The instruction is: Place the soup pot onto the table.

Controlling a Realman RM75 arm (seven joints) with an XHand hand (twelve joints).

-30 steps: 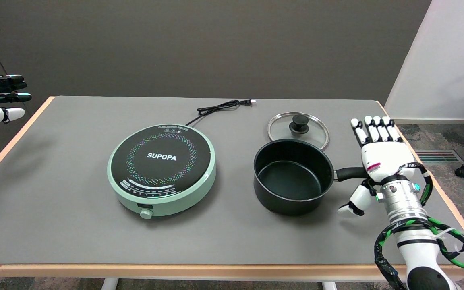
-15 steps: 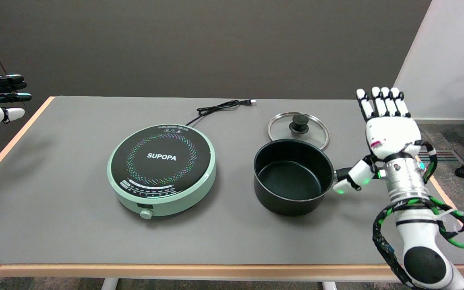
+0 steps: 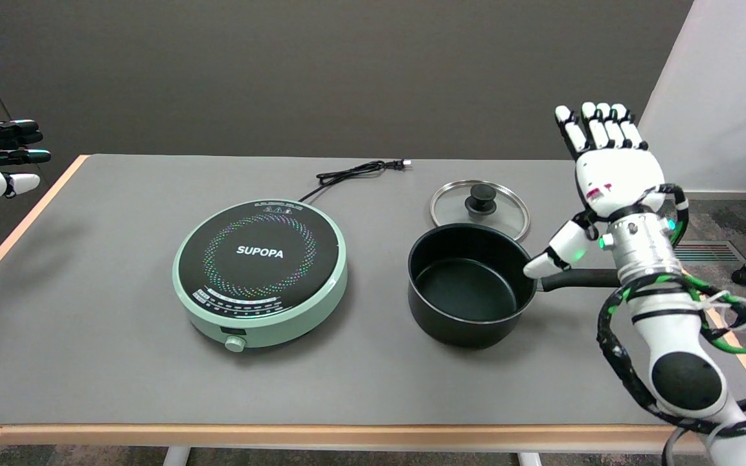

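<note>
**Head view: soup pot on the table, right hand raised and holding nothing**

The right hand (image 3: 612,171) is lifted above the table's right side, fingers (image 3: 596,126) straight, pointing up and away, thumb angled out to its left. It holds nothing.

Just below and left of the hand, the black soup pot (image 3: 470,285) stands upright on the grey table (image 3: 120,362), without its lid. Its long black handle (image 3: 580,278) runs rightward under the thumb and behind the wrist; the thumb tip hangs near the handle's base, and contact cannot be made out.

Left of the hand, beyond the pot, a glass lid (image 3: 480,207) with a black knob lies flat on the table. Farther left sits a round green induction cooker (image 3: 261,272) marked SUPOPA, its black cord (image 3: 353,173) trailing behind it.
</note>
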